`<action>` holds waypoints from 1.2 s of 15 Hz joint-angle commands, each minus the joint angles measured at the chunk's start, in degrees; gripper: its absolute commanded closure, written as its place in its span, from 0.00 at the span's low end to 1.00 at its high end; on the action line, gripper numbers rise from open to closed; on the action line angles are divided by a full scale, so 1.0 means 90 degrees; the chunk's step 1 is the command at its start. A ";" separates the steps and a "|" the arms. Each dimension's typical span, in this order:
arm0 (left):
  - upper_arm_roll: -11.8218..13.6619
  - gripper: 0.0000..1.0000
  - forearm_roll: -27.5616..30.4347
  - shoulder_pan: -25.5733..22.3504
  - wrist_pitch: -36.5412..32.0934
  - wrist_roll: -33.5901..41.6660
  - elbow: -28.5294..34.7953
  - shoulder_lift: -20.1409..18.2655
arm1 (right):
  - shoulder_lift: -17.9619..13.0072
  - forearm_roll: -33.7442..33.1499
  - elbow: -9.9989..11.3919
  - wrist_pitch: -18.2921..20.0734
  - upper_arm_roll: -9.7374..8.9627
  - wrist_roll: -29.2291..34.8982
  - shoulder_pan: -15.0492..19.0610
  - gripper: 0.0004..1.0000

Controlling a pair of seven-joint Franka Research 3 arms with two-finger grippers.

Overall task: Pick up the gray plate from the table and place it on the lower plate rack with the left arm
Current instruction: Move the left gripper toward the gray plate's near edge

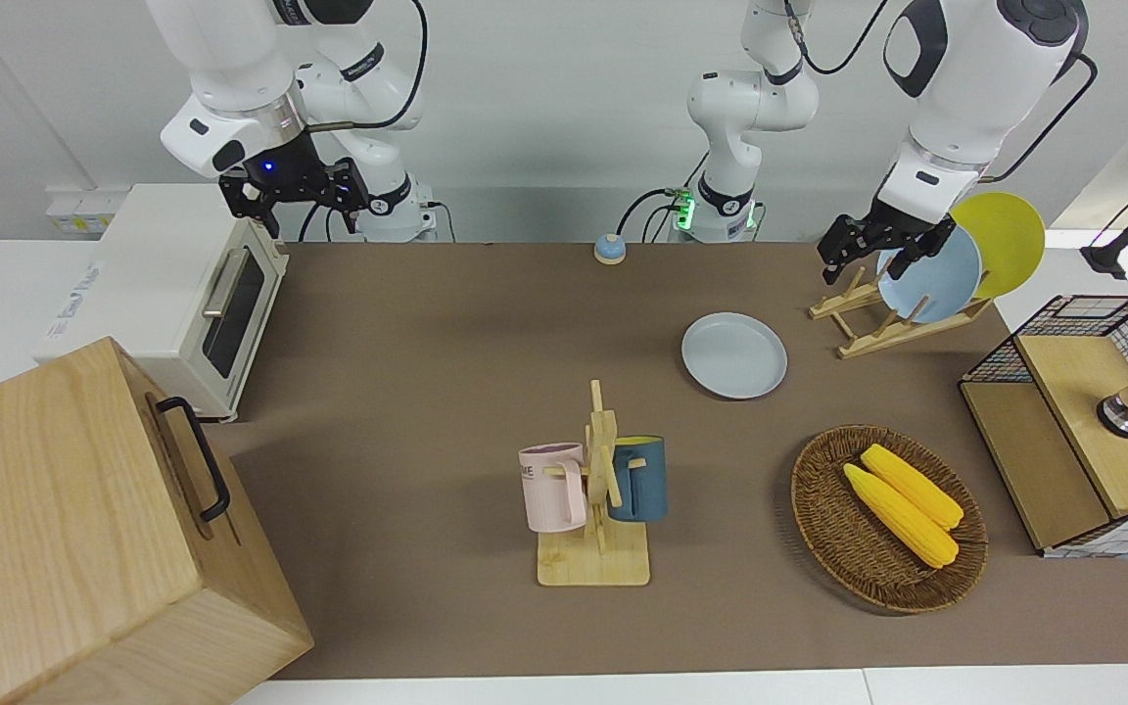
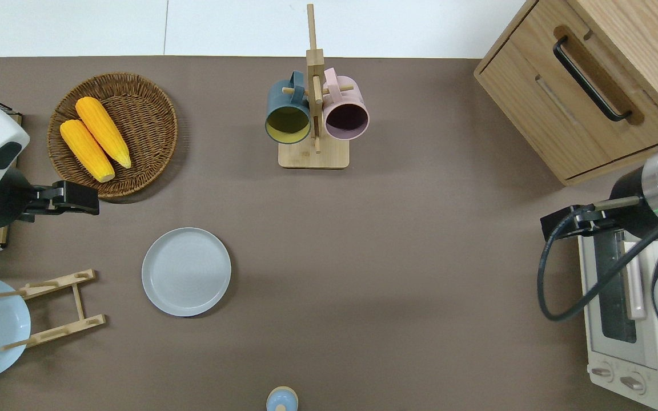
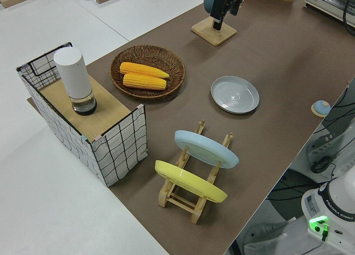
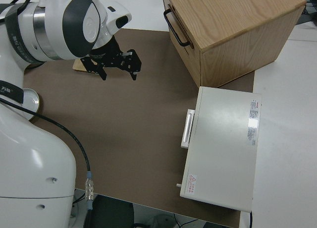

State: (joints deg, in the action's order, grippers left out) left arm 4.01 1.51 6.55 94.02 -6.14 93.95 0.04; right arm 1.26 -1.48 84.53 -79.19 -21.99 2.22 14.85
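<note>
Brown table, gray plate flat on it

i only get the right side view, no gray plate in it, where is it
Observer: The gray plate lies flat on the table, beside the wooden rack, toward the left arm's end.
Operator: rack free?
Observer: Partly. A light blue plate and a yellow plate stand in it; the slots nearest the gray plate are empty.
Operator: and the left gripper
Observer: The left gripper is open and empty, over the table between the basket and the gray plate.
</note>
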 commanded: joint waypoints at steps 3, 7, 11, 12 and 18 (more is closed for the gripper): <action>0.0091 0.00 0.0682 0.0004 -0.0037 -0.0031 -0.0136 0.0123 | -0.0013 -0.0031 -0.0046 0.0069 -0.0135 0.0075 0.0147 0.02; 0.0091 0.00 0.0662 -0.0006 -0.0027 -0.0041 -0.0136 0.0191 | -0.0013 -0.0031 -0.0046 0.0069 -0.0135 0.0075 0.0147 0.02; 0.0091 0.00 0.0496 -0.0044 -0.0027 -0.0041 -0.0146 0.0221 | -0.0013 -0.0041 -0.0046 0.0069 -0.0125 0.0075 0.0147 0.02; 0.0091 0.00 0.0496 -0.0025 -0.0027 -0.0050 -0.0146 0.0221 | -0.0013 -0.0041 -0.0046 0.0069 -0.0135 0.0075 0.0147 0.02; 0.0062 0.00 -0.0245 0.0034 0.0342 -0.0080 0.0505 0.0065 | -0.0013 -0.0041 -0.0046 0.0069 -0.0135 0.0075 0.0147 0.02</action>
State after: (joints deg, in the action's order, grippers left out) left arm 4.62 2.96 6.41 94.03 -6.23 94.27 1.53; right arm 1.26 -1.48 84.53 -79.19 -21.99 2.22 14.85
